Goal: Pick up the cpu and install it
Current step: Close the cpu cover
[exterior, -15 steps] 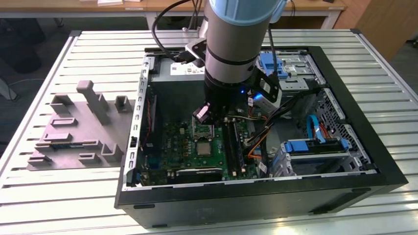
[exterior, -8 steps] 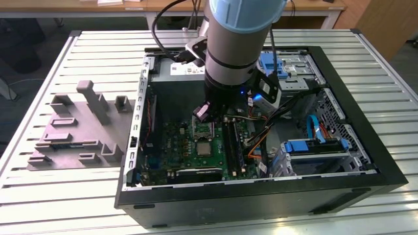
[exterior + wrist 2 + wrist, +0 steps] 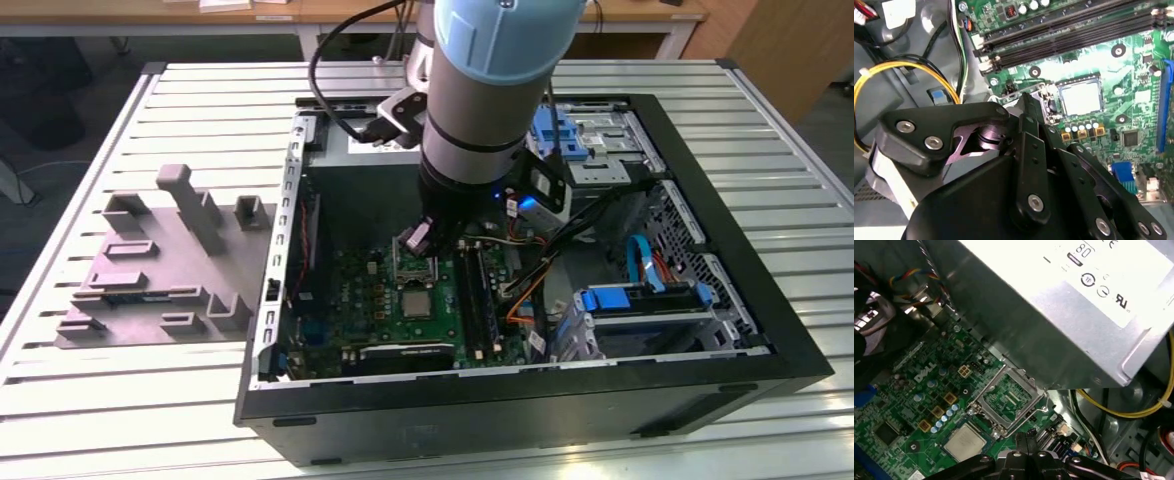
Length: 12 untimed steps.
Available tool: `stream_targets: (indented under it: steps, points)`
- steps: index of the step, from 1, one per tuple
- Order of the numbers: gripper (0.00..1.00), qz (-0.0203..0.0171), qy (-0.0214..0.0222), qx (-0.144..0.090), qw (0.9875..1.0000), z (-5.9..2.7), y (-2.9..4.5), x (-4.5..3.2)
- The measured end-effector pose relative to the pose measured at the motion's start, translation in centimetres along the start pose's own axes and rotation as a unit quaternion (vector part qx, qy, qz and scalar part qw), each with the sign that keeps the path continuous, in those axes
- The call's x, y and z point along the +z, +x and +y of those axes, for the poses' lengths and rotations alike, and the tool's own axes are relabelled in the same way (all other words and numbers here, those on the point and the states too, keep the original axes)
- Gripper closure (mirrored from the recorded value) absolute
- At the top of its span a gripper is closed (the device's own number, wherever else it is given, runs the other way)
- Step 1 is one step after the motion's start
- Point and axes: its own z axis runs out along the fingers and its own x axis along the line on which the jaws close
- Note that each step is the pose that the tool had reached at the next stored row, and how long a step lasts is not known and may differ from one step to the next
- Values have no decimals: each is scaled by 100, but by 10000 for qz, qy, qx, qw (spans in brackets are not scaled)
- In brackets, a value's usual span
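1 query; where's the small thin silver-faced square cpu (image 3: 965,442)? (dev1)

Flat in its socket on the green circuit board (image 3: 909,405); hinged metal frame (image 3: 1004,400) raised, so chip lies exposed; black claw (image 3: 1026,439) closed, empty, just beside that frame. (dev2)

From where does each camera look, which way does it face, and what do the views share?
Exterior view: above the table, looking down into the open computer case; the arm shows.
Second wrist view: on the arm, facing the motherboard; the gripper shows.
First wrist view: on the arm, facing the motherboard and the power supply; the gripper shows.
Shared by all: the cpu.
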Motion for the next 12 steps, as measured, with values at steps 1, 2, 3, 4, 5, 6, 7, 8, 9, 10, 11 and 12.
stream_targets:
  steps: [1, 2, 3, 4, 5, 6, 7, 8, 9, 10, 11, 12]
  points:
    - [89, -1, -1, 0, 10000, 1, -24, 7]
    - [89, -1, 0, 0, 10000, 10, -48, 13]
    - [89, -1, 0, 1, 10000, 21, -69, 19]
    - [89, -2, 0, 1, 10000, 32, -91, 26]
    - [89, -2, 0, 0, 10000, 44, -113, 35]
    - [89, -2, -1, 0, 10000, 57, -134, 45]
    - [89, -1, 0, 0, 10000, 67, -152, 54]
    - [89, -2, -1, 0, 10000, 73, -165, 66]
    - [89, -3, -2, 0, 10000, 76, -173, 79]
    - [89, -1, -4, -15, 10000, 76, -175, 92]
    - [89, 10, -8, -77, 10000, 74, -175, 101]
    - [89, 25, -15, -164, 9999, 73, -174, 108]
